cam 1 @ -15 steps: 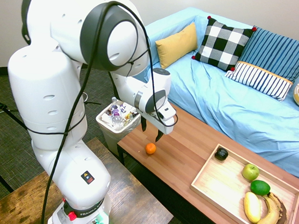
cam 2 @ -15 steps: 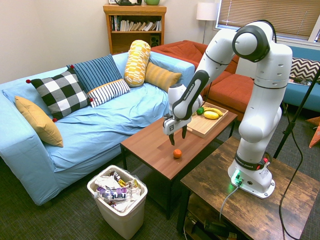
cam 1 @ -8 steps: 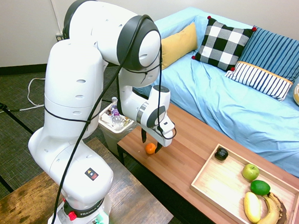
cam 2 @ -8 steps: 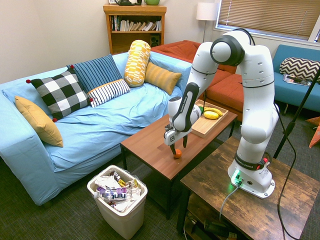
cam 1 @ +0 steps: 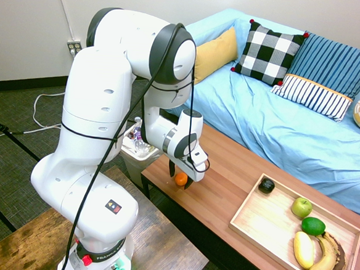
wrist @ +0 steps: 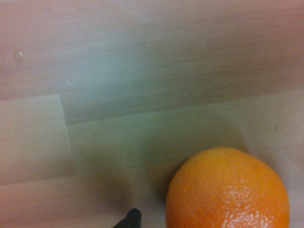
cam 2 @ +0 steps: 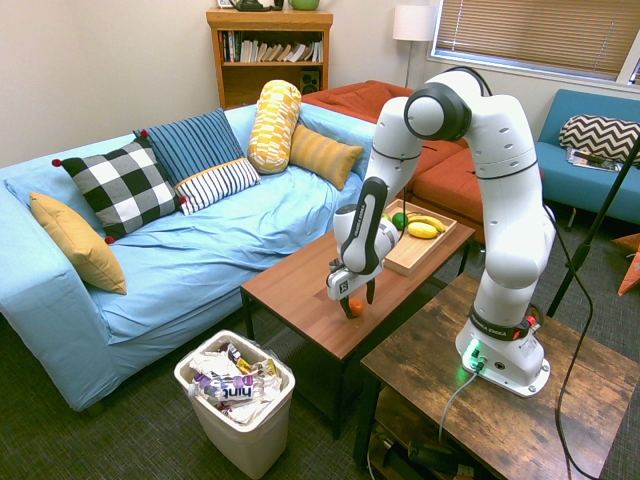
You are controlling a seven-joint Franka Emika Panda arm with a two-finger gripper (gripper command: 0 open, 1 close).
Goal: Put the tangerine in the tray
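The long reddish-brown wooden coffee table (cam 1: 239, 176) carries the shallow light-wood tray (cam 1: 266, 224) at one end. Well apart from the tray, the spread-fingered white gripper (cam 1: 180, 180) straddles the small round orange tangerine (cam 1: 180, 179) — off-centre closing could roll it off the edge.

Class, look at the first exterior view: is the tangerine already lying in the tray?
No, the tangerine sits on the table, apart from the tray.

orange tangerine (cam 1: 180, 179), light-wood tray (cam 1: 266, 222), checked pillow (cam 1: 268, 53)
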